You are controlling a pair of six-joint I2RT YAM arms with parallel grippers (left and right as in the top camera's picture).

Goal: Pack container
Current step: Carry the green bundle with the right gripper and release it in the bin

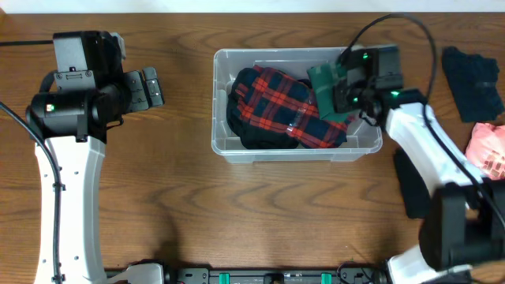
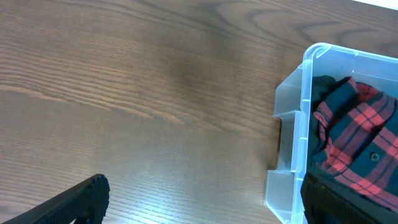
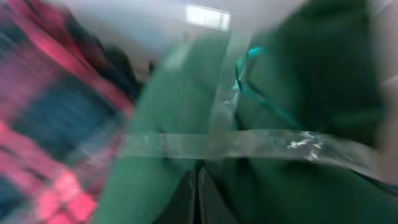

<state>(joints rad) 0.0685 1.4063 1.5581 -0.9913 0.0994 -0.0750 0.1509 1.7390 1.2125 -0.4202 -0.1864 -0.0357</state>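
Observation:
The clear plastic container sits at the table's middle and holds a red and dark plaid garment. My right gripper is over the container's right end, shut on a green cloth. The blurred right wrist view shows the closed fingers pinching the green cloth, with the plaid garment to the left. My left gripper is open and empty, left of the container. In the left wrist view its fingers straddle bare table, with the container's corner and the plaid garment at right.
A black cloth lies at the far right back. A pink item lies at the right edge. Another dark cloth lies under the right arm, right of the container.

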